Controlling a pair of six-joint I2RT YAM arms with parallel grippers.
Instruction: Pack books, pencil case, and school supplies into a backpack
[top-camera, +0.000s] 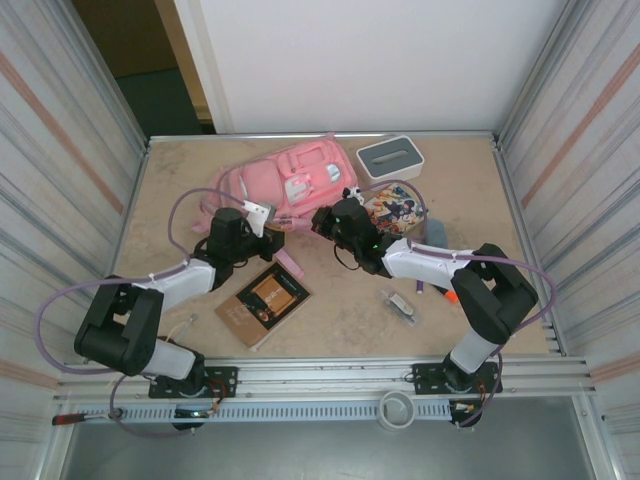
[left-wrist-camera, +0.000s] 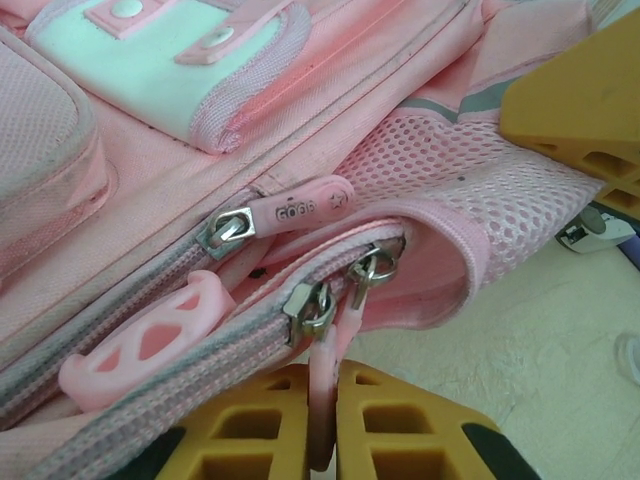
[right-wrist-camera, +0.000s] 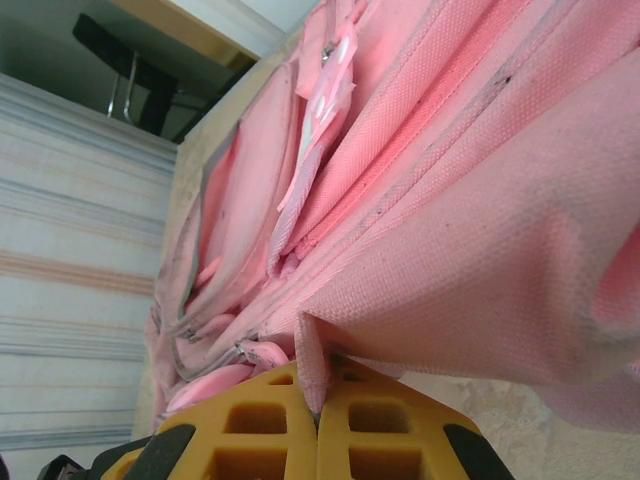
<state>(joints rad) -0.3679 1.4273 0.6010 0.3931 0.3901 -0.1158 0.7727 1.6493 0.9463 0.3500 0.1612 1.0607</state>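
**Top view.** Table (top-camera: 340, 320) is hemmed by ribbed side walls (top-camera: 60, 150) L & R. Bare room front-centre.
- Backpack (top-camera: 290, 180) lies far-centre.
- L gripper (top-camera: 262, 222) & R gripper (top-camera: 325, 220) are both at its near edge, jaws too small to read.
- Brown book (top-camera: 263, 303) lies beside L arm.
- Cartoon book (top-camera: 392, 212) is partly under R arm.
- White box (top-camera: 390, 157) sits just beside backpack, far rt.
- Marker (top-camera: 448, 293) & clear packet (top-camera: 400, 302) lie near R arm; detail unclear.

**L wrist.** L gripper (left-wrist-camera: 322, 400) is pinched narrow on pink zip pull (left-wrist-camera: 322, 350), at backpack (left-wrist-camera: 300, 110) zip by mesh pocket. Yellow ribbed block (left-wrist-camera: 585, 100) top rt is cut off by frame.

**R wrist.** R gripper (right-wrist-camera: 318, 400) is clamped tight on a fold of backpack (right-wrist-camera: 480, 200) fabric. Pockets crowd beyond.
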